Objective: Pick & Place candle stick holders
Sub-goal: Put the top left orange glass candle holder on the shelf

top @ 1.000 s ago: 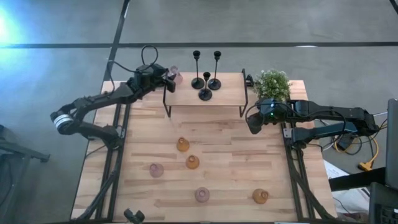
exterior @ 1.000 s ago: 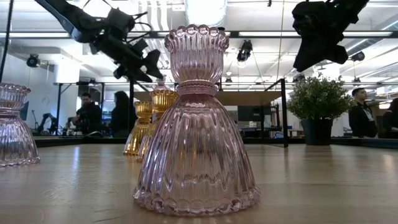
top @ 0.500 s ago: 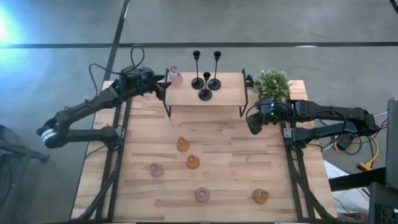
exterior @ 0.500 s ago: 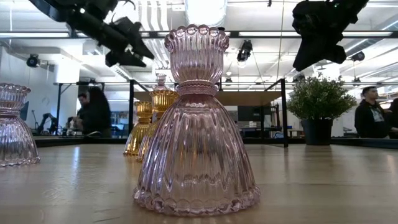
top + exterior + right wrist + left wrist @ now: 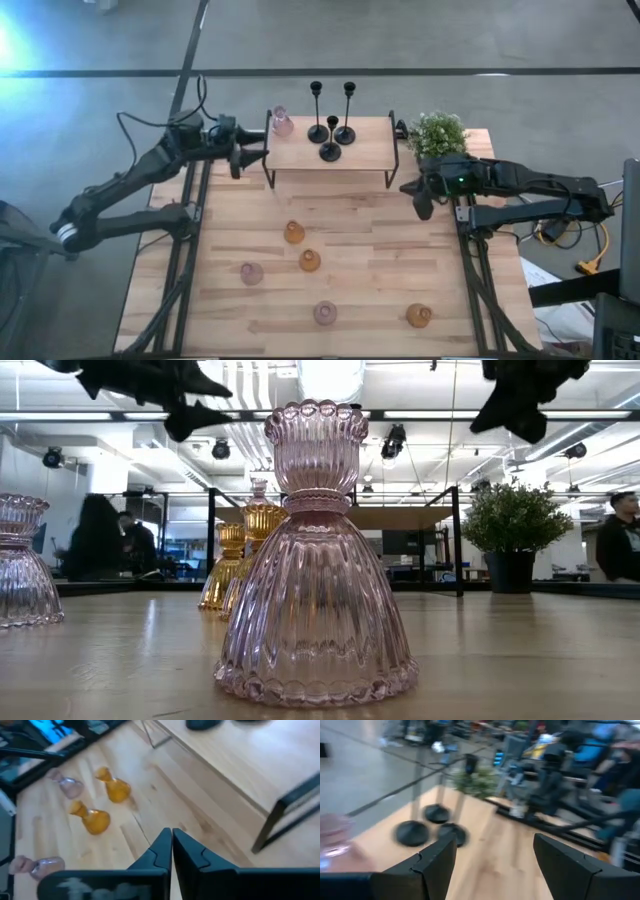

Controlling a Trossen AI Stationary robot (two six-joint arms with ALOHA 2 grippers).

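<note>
Left arm is stretched out along the far left side of the worktop (image 5: 350,240), with its left hand (image 5: 237,158) spread wide and empty, hanging just off the left end of the raised shelf (image 5: 330,155). Compared to a second ago it has pulled back: then it was right at the pink glass holder (image 5: 282,122) on the shelf's far left corner, now it sits clear of it and the holder stands there alone. The three black candle stick holders (image 5: 331,128) are grouped mid-shelf, same as before.

Right arm lies across the right edge, right hand (image 5: 424,203) in front of the potted plant (image 5: 438,133) (fingers pressed together now, they were a bit apart a second ago), holding nothing. It has also risen slightly.

Five glass holders stand on the worktop below the shelf: two amber ones (image 5: 301,246) near the middle, a pink one (image 5: 251,272) to their left, another pink one (image 5: 325,313) near the front edge, and an amber one (image 5: 419,315) at front right. None of those moved.
</note>
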